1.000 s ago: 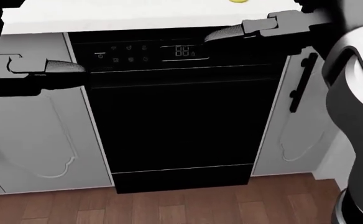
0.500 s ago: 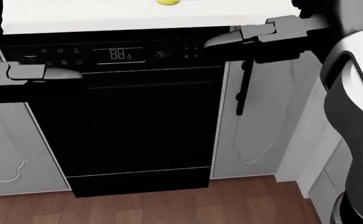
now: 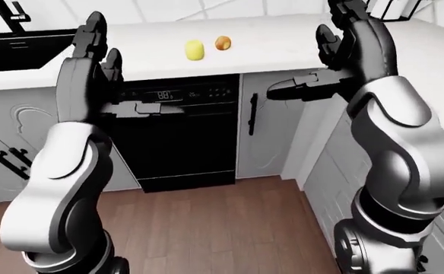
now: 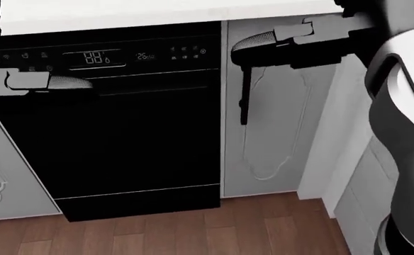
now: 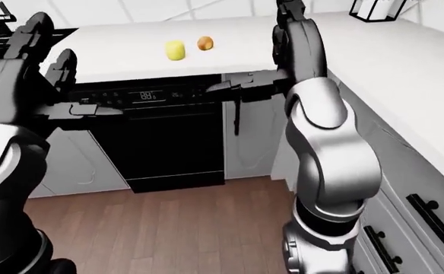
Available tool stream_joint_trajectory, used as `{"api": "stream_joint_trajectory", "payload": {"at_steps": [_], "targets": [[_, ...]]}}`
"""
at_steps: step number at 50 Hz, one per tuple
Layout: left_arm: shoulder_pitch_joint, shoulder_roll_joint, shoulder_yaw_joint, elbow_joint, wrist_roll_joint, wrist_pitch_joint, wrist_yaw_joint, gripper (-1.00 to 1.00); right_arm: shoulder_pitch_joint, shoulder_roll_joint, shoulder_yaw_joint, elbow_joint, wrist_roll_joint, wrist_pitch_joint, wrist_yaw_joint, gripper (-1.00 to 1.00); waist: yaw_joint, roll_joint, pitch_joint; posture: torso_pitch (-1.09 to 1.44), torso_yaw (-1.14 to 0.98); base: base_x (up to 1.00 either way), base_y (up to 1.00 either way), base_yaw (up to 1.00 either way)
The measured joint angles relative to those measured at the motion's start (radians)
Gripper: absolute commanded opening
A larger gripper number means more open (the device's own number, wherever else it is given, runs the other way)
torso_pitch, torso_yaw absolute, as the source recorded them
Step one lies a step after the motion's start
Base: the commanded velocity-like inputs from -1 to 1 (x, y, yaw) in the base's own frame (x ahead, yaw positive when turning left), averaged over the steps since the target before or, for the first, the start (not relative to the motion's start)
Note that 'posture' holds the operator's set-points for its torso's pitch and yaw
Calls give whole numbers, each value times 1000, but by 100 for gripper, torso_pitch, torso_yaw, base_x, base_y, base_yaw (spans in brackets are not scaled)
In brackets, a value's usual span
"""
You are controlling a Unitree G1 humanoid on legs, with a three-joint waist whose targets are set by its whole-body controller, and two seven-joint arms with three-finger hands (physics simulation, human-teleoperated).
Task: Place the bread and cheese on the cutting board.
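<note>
A black dishwasher (image 4: 114,133) sits under the white counter (image 3: 268,43), which bears cheese and bread (image 3: 195,49).

A white counter (image 3: 283,43) runs across the top of the left-eye view and turns down the right side. On it, upper centre, lie yellow cheese (image 3: 195,49) and orange-brown bread, near each other.

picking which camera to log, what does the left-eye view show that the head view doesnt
Only the left-eye view shows the countertop with yellow cheese and orange-brown bread; it also shows more of both raised open hands, left hand and right hand. The head view shows the dishwasher display larger. Both show the black dishwasher, the cabinet handle and the wood floor.
</note>
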Motion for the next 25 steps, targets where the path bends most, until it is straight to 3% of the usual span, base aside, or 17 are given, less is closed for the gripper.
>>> {"api": "stream_joint_trajectory", "payload": {"at_steps": [2, 7, 13, 18, 20, 21, 23, 25], "targets": [[9, 1, 2, -1, 5, -9, 1, 100, -8, 5, 4, -6, -6, 1, 2, 100, -2, 23, -8, 0, 0, 0, 0, 0], [29, -9, -7, 6, 29, -22, 1, 100, -1, 11, 16, -9, -9, -11, 14, 100, -3, 1, -14, 0, 0, 0, 0, 0], [46, -23, -18, 6, 50, -38, -11, 100, 21, 18, 27, -10, -25, -16, 25, 100, -1, -5, -16, 0, 0, 2, 0, 0], [50, -33, -22, 16, 63, -33, -23, 100, 33, 22, 32, -7, -41, -12, 46, 100, -5, 25, 5, 0, 0, 37, 0, 0], [48, -33, -18, -1, 64, -37, -27, 100, 32, 24, 31, -22, -48, -19, 52, 100, -8, 44, -2, 0, 0, 48, 0, 0], [47, -30, -15, -6, 65, -40, -29, 100, 30, 26, 31, -29, -51, -22, 54, 100, -9, 47, -3, 0, 0, 50, 0, 0], [46, -26, -2, -11, 69, -41, -29, 100, 26, 32, 38, -34, -54, -24, 61, 100, -1, 30, -3, 0, 0, 51, 0, 0], [47, -22, 6, -12, 74, -33, -26, 100, 21, 35, 44, -28, -51, -21, 70, 100, -2, 39, -9, 0, 0, 50, 0, 0]]}}
